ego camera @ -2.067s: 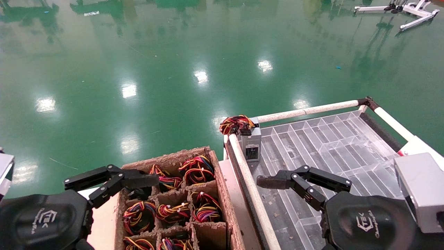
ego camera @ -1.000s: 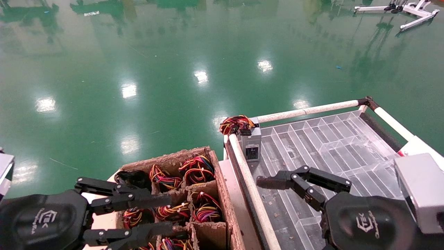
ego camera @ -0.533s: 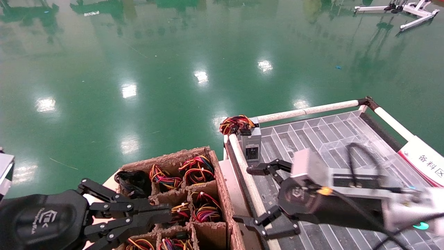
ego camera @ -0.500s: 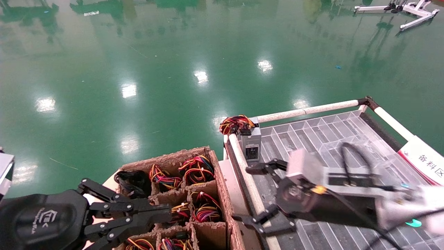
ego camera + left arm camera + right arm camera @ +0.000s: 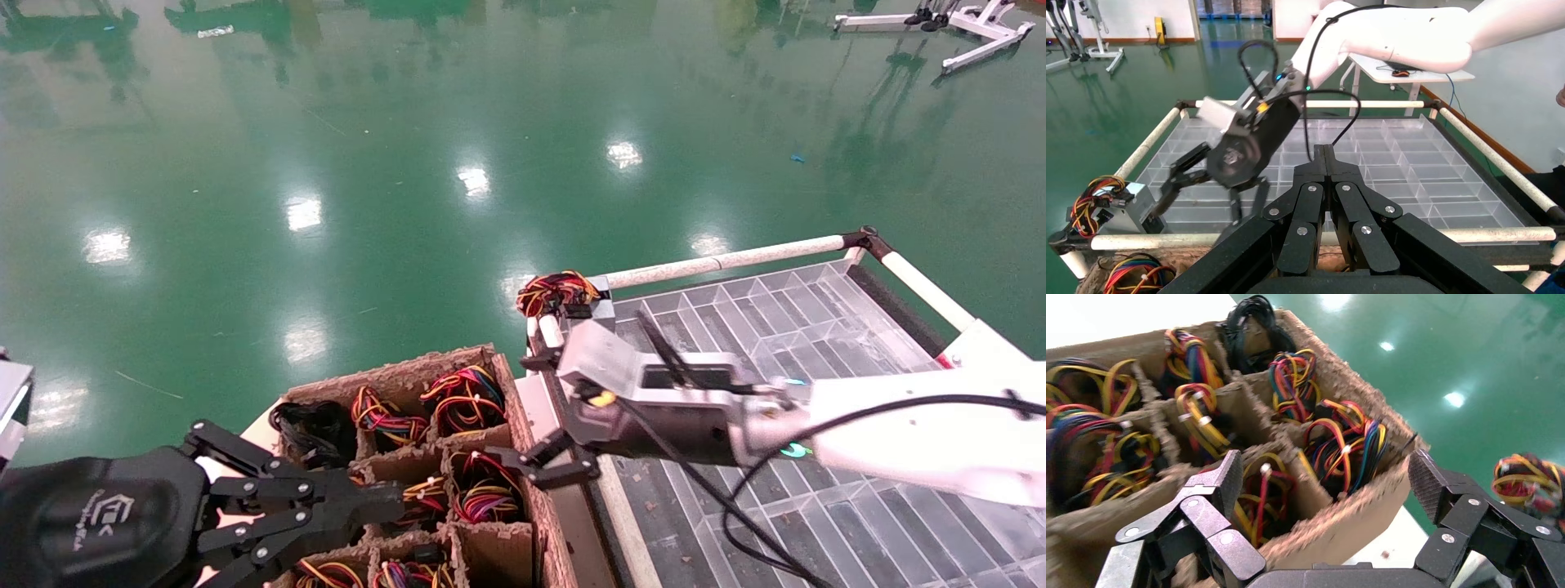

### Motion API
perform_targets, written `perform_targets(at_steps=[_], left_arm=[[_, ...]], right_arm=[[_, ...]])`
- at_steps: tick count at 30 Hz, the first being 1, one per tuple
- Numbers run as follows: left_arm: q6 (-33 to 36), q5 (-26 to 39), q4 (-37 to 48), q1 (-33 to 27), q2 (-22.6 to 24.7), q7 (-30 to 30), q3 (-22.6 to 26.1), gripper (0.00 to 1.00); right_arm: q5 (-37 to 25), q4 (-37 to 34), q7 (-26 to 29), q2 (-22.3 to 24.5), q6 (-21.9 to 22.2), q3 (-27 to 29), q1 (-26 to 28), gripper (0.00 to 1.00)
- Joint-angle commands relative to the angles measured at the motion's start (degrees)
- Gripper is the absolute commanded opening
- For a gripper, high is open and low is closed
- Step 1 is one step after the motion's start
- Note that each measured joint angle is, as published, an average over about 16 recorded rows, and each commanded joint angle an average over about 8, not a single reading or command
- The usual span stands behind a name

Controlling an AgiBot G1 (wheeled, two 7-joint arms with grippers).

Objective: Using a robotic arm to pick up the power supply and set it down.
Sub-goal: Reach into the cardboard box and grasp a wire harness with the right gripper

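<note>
1. The right gripper's fingers (image 5: 1222, 481) are spread wide and hold nothing. In the right wrist view they frame the near wall of the cardboard crate (image 5: 1352, 530), with coloured wire bundles (image 5: 1340, 447) showing in the compartments beyond it.
2. The right gripper (image 5: 516, 408) has swung off the clear tray (image 5: 817, 327), where it hung a second ago. It now hovers over the crate's right wall, the side that runs along the tray's left rail (image 5: 621, 514).
3. The left gripper's fingers (image 5: 1324, 168) have gone from parted to pinched together on nothing. The left gripper (image 5: 384, 494) hangs low over the crate's near-left compartments.
4. One power supply (image 5: 603, 304) stands upright at the tray's far left corner, its wire coil (image 5: 556, 292) spilling over the rail. It has not moved, and the right wrist now partly hides it.
5. More units sit in the crate (image 5: 392, 377), only their wire bundles showing.
6. Judgement: the unit on the tray looks delivered, and the right arm is lining up to fetch the next one. It has no grasp yet, and it must still drop its open fingers into one compartment without catching the cardboard divider or loose wires.
</note>
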Motion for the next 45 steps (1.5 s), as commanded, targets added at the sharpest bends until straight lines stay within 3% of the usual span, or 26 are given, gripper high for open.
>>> perform_targets(at_steps=[1,4,11,15,22,45], left_arm=[[0.0,0.0,0.0,0.0,0.0,0.0,0.0,0.11],[0.0,0.0,0.0,0.0,0.0,0.0,0.0,0.26],[0.0,0.0,0.0,0.0,0.0,0.0,0.01,0.76],[0.0,-0.01,0.0,0.0,0.0,0.0,0.01,0.89],[0.0,-0.01,0.0,0.0,0.0,0.01,0.01,0.99],[-0.01,-0.02,0.0,-0.01,-0.01,0.01,0.03,1.0]], right_arm=[[-1.07,-1.36,-1.0,-1.73,1.19,-0.46,0.72,0.0],[-3.07,-3.06,-2.24,-4.05,2.88,-1.43,1.67,0.0],[-7.14,-7.4,-4.78,-8.51,6.86,-3.2,3.78,0.0],[-8.02,-9.74,-6.09,-10.19,8.52,-3.48,4.34,0.0],[-7.89,-13.43,-8.51,-11.92,8.84,-3.55,4.91,0.0],[-7.06,-17.59,-11.08,-12.71,7.64,-3.26,6.2,0.0]])
